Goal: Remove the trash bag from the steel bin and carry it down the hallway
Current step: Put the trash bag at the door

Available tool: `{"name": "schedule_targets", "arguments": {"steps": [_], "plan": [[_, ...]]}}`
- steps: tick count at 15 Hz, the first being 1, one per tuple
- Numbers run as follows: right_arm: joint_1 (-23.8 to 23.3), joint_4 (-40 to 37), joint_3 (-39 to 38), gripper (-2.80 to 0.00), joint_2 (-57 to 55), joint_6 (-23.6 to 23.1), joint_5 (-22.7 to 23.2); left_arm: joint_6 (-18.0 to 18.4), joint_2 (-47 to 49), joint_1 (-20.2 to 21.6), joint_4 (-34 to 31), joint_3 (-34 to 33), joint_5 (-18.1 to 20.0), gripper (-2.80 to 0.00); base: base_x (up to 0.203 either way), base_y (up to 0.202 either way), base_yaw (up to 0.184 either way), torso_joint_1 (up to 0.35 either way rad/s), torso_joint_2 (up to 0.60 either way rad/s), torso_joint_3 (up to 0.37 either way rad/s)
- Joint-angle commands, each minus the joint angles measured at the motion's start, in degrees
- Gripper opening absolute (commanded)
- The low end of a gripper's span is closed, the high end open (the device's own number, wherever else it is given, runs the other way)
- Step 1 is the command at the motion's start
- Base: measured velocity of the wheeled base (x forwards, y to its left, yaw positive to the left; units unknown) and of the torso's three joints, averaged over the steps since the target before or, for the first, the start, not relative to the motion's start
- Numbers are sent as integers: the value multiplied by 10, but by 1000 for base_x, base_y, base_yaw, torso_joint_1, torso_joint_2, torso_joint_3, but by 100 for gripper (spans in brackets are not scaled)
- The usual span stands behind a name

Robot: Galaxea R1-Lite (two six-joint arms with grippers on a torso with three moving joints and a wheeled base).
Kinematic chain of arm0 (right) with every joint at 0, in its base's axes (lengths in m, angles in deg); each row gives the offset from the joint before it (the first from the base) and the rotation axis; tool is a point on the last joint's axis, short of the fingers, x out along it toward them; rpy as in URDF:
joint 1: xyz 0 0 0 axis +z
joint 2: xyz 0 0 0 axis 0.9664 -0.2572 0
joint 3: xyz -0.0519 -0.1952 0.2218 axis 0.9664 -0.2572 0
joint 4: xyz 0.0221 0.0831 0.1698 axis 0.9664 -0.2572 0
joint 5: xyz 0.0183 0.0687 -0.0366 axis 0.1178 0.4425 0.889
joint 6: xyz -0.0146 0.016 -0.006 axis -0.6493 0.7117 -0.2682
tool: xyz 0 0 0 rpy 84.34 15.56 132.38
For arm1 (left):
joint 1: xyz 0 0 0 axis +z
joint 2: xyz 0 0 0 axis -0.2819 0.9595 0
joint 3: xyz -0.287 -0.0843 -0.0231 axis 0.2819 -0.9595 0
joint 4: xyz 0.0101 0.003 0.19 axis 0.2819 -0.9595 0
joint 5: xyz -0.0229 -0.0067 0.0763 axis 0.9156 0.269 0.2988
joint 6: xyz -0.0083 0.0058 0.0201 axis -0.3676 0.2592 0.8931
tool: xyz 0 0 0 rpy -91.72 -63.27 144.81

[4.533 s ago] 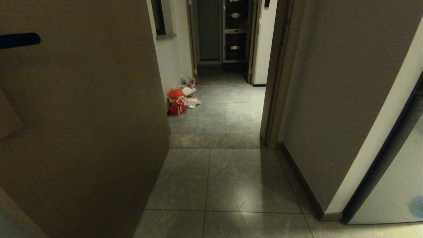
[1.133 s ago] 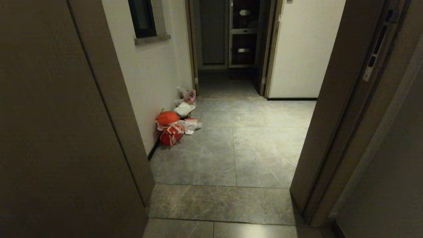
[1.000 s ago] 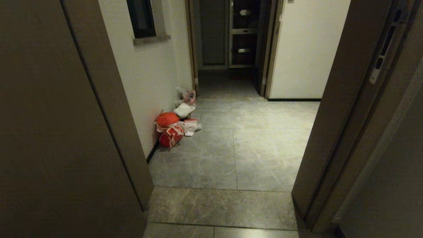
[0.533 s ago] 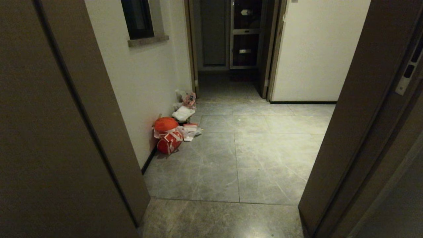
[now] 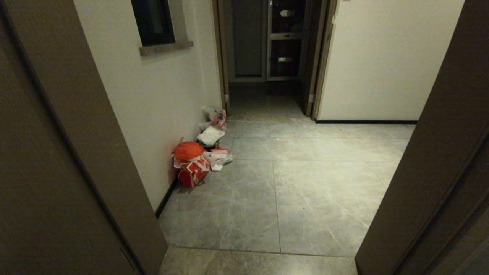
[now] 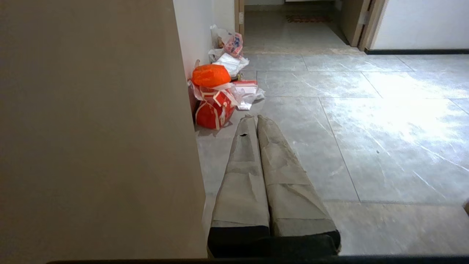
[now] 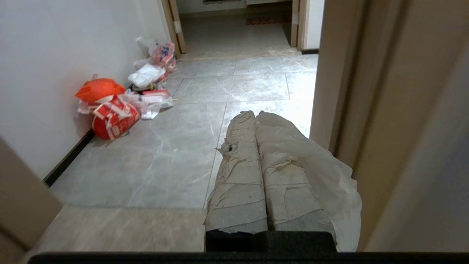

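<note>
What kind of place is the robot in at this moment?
Most likely a hallway inside a home: grey stone-look floor tiles, pale walls with dark skirting, brown wooden door frames, and filled rubbish bags heaped against the left wall.

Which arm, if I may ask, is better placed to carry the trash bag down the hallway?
Right, probably: the right pincer, shut, has the trash bag draped against it; the left pincer is shut and empty.
</note>
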Motion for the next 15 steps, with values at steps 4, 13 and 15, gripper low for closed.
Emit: {"name": "schedule_targets", "arguments": {"steps": [4,13,15], "plan": [[0,0,0,-280,0,0,0,0,0,0,0,-1,0,-280,192,0,0,2,1,0],[0,0,0,-280,0,0,0,0,0,0,0,-1,0,-280,192,0,1,2,4,2],[0,0,0,-280,0,0,0,0,0,0,0,-1,0,-280,190,0,2,2,4,0]]}}
